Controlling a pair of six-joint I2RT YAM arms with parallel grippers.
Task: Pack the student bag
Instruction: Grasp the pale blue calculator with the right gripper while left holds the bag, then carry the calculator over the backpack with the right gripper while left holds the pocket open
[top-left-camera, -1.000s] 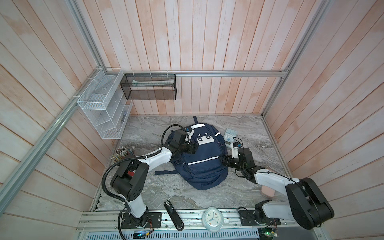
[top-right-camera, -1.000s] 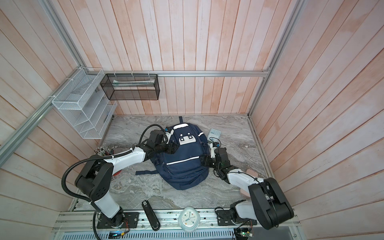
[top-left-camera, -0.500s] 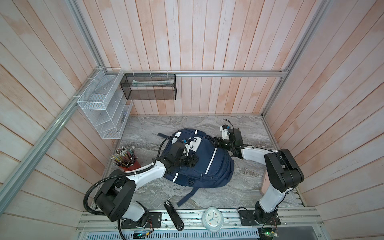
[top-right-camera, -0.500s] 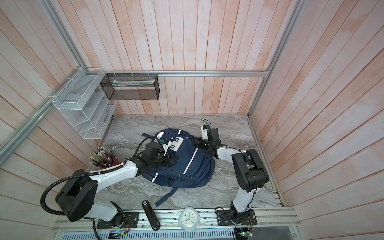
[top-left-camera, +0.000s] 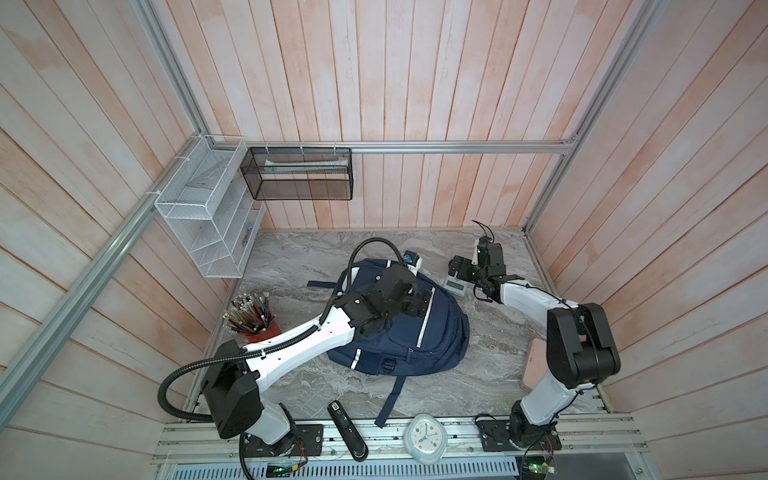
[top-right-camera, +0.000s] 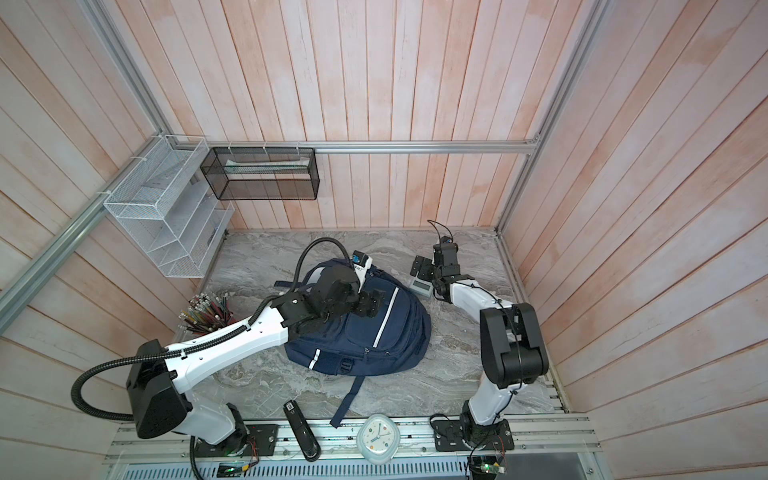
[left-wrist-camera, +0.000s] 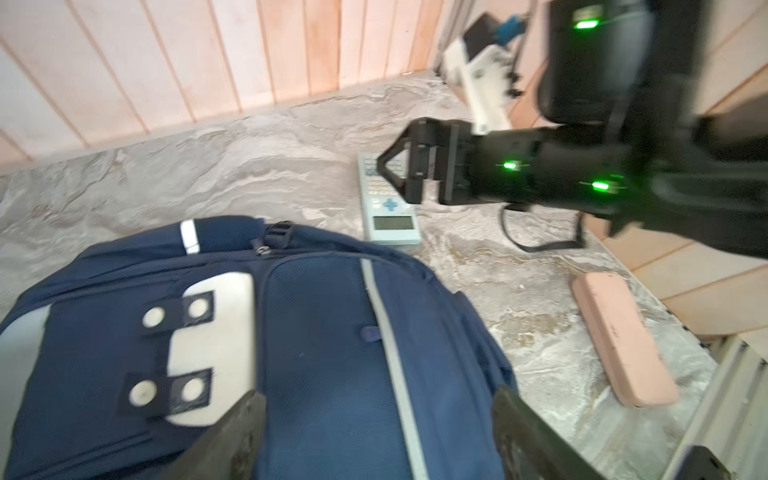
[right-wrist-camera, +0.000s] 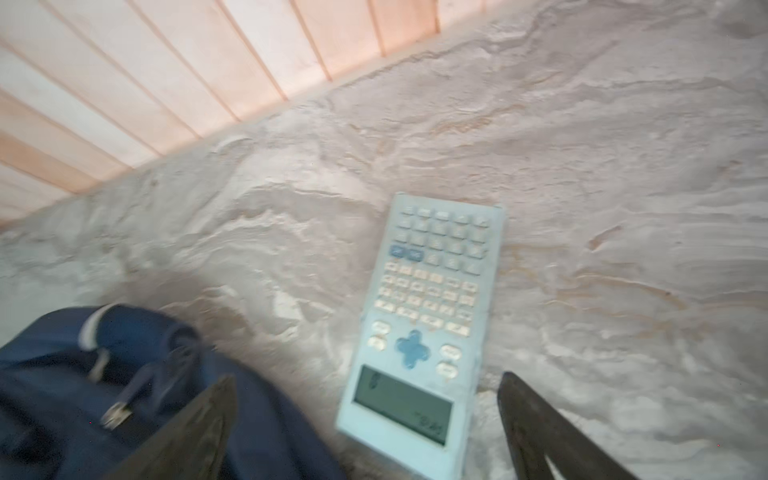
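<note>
**A:** Grippers first, quick.

**B:** L gripper (left-wrist-camera: 374, 415) is spread wide w/ nothing in it, hovering over the front of the student bag (top-left-camera: 415, 345). R gripper (right-wrist-camera: 365, 380) is spread too and empty, poised above the calculator (right-wrist-camera: 424, 316). No contact that I can make out.

**A:** Where's the bag?

**B:** Mid-table (top-left-camera: 291, 257) in both top views, lying flat w/ the front panel up. The white flap pocket sits right under the L wrist cam. No open mouth or lining shows and the zips look shut, tho the L arm hides part of it.

**A:** Anything packed?

**B:** Can't see inside. Lots is out, tho:
- The pink case (left-wrist-camera: 623, 345) is at the table edge by the R arm's base.
- The pot of pencils (top-left-camera: 251, 318) is at the L edge.
- The clock (top-left-camera: 427, 438) and stapler (top-left-camera: 348, 430) are on or near the front rail.
- The calculator is just beside the bag's edge.

**A:** So progress?

**B:** Early, I'd say. Prob. left to do: open the bag, load the items (the calculator looks the likely first pick), then close up.
</note>
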